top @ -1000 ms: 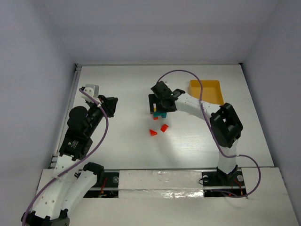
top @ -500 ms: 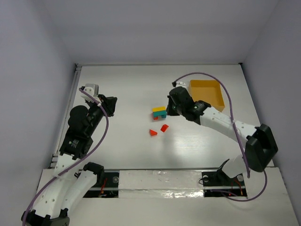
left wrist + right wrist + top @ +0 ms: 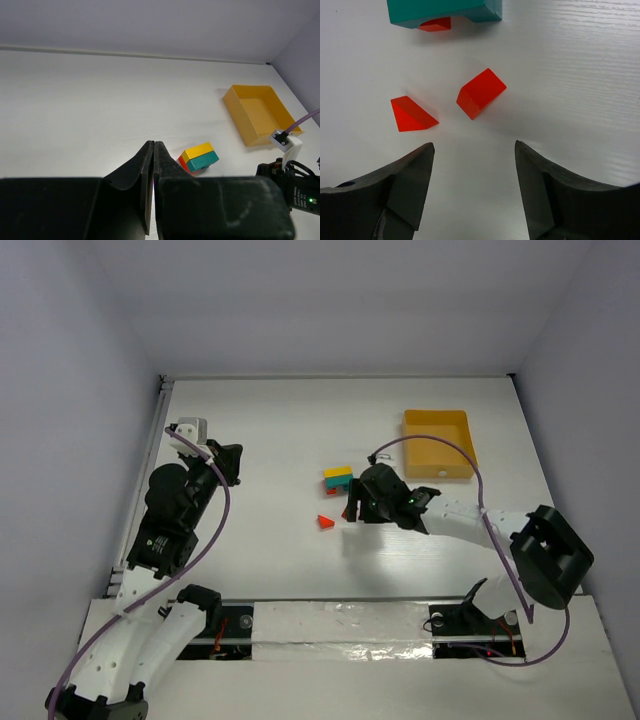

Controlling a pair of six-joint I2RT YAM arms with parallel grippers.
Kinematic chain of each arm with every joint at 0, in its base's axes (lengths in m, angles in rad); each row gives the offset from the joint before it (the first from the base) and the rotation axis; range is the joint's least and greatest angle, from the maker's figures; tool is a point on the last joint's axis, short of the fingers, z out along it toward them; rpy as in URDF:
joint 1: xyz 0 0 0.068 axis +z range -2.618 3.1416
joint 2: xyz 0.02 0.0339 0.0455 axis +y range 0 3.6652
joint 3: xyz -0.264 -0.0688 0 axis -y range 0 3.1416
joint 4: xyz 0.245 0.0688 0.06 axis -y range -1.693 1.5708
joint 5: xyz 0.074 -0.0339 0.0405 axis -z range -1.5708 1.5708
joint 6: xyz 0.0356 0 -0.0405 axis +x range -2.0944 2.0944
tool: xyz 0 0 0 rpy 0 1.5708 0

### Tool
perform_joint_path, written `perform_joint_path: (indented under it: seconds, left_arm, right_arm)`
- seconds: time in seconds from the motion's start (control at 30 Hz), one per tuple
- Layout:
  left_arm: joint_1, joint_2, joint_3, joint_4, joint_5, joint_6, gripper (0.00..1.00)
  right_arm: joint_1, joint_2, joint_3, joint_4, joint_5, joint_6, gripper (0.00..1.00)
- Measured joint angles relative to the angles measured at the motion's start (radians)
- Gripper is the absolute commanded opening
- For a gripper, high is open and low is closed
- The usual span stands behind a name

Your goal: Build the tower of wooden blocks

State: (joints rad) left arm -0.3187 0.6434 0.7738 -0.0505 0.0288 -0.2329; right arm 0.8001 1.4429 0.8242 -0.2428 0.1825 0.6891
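Observation:
A small stack stands mid-table: a yellow bar [image 3: 337, 472] on a teal block [image 3: 340, 483], with a red piece [image 3: 435, 23] under the teal one. Two loose red wedges lie just in front of it; the left one [image 3: 325, 523] shows from above, and both show in the right wrist view [image 3: 412, 114] [image 3: 481, 93]. My right gripper [image 3: 352, 512] is open and empty, low over the table with its fingertips just short of the wedges [image 3: 474, 150]. My left gripper [image 3: 232, 462] is shut and empty, far left of the stack [image 3: 153, 145].
A yellow-orange square tray [image 3: 437, 445] with a raised rim sits at the back right, beyond the stack; it also shows in the left wrist view [image 3: 260, 114]. White walls close the table's back and sides.
My right gripper has left the stack, swung right, then come back toward the near side, and now sits open at the two red wedges. The left arm has not moved.

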Motion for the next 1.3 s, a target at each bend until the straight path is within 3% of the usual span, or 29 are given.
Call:
perform_joint_path:
  seconds: [0.63, 0.8, 0.93, 1.3]
  left_arm:
    - [0.0, -0.019, 0.0, -0.001, 0.03, -0.001, 0.01]
    - [0.0, -0.018, 0.0, 0.0, 0.05, -0.001, 0.01]
    - [0.0, -0.018, 0.0, 0.0, 0.056, -0.001, 0.01]
    - [0.0, -0.018, 0.0, 0.0, 0.065, -0.001, 0.01]
  right_arm:
    - [0.0, 0.262, 0.127, 0.09, 0.06, 0.082, 0.61]
    - [0.0, 0.305, 0.163, 0.091, 0.088, 0.094, 0.55]
    - [0.0, 0.327, 0.184, 0.088, 0.116, 0.093, 0.45]
    - [0.0, 0.305, 0.175, 0.039, 0.143, 0.061, 0.5]
